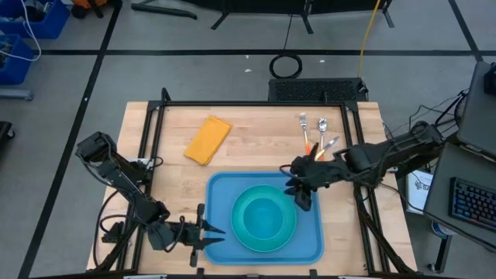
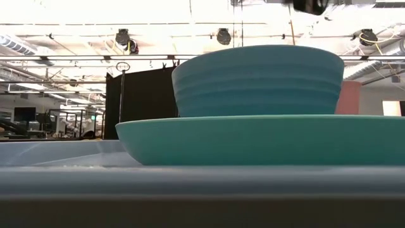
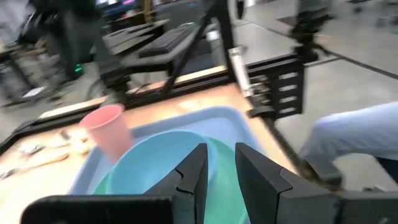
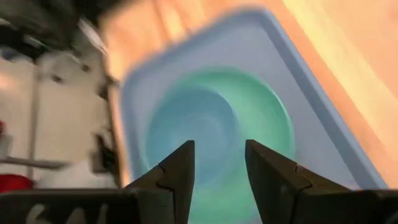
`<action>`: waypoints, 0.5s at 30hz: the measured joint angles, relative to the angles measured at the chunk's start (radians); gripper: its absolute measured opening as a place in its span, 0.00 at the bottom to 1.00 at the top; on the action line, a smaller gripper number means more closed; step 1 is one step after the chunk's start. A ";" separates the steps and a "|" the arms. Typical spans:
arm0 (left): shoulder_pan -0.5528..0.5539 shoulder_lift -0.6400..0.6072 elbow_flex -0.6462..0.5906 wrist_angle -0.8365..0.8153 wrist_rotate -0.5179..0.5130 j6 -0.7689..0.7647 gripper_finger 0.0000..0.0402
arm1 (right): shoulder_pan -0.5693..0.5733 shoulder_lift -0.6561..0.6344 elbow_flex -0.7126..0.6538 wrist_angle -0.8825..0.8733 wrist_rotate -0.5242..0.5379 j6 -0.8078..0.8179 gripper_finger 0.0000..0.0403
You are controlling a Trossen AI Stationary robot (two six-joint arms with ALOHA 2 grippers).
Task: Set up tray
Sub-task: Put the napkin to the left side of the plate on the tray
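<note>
The blue tray (image 1: 225, 190) lies at the table's near middle. A teal plate (image 1: 285, 236) sits on it, with a blue bowl (image 1: 263, 213) on the plate. A pink cup (image 3: 109, 127) stands upright on the tray beyond the plate; the low view shows the cup (image 2: 349, 98) behind the bowl (image 2: 259, 79). My right gripper (image 1: 298, 194) hangs open above the tray's far right part, hiding the cup from above, with nothing between its fingers (image 4: 180, 168). My left gripper (image 1: 221, 234) stands level at the tray's left rim, its fingers (image 3: 199, 168) a narrow gap apart and empty.
A yellow cloth (image 1: 208, 139) lies on the wood at the far left. A fork (image 1: 304, 124), a spoon (image 1: 322, 125) and a yellow-handled knife (image 1: 314, 151) lie at the far right. Black frame rails (image 1: 151, 132) line the table's sides. Bare wood lies between cloth and cutlery.
</note>
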 joint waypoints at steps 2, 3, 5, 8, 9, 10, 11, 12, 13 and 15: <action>0.002 0.000 0.000 -0.023 -0.056 -0.009 0.22 | 0.044 -0.010 0.000 0.068 0.051 -0.029 0.33; 0.002 0.000 0.000 -0.038 -0.089 -0.010 0.22 | 0.066 -0.011 0.000 0.090 0.070 -0.044 0.33; 0.003 0.000 0.000 -0.077 -0.159 -0.010 0.22 | 0.115 -0.009 0.000 0.122 0.112 -0.074 0.33; 0.003 0.000 0.000 -0.154 -0.259 -0.010 0.22 | 0.191 0.006 0.000 0.163 0.186 -0.114 0.33; 0.003 0.000 0.000 -0.174 -0.290 -0.010 0.22 | 0.219 0.014 0.000 0.181 0.211 -0.127 0.33; 0.004 0.000 0.000 -0.187 -0.314 -0.010 0.22 | 0.247 0.023 -0.001 0.195 0.237 -0.142 0.33; 0.006 0.000 0.000 -0.204 -0.330 -0.014 0.22 | 0.274 0.031 -0.007 0.227 0.259 -0.159 0.33; 0.010 0.000 0.000 -0.227 -0.336 -0.020 0.22 | 0.299 0.038 -0.020 0.276 0.276 -0.181 0.33; 0.014 0.000 0.000 -0.255 -0.336 -0.029 0.22 | 0.324 0.043 -0.039 0.335 0.292 -0.203 0.33; 0.024 -0.003 0.000 -0.315 -0.336 -0.077 0.22 | 0.367 0.048 -0.092 0.469 0.295 -0.236 0.33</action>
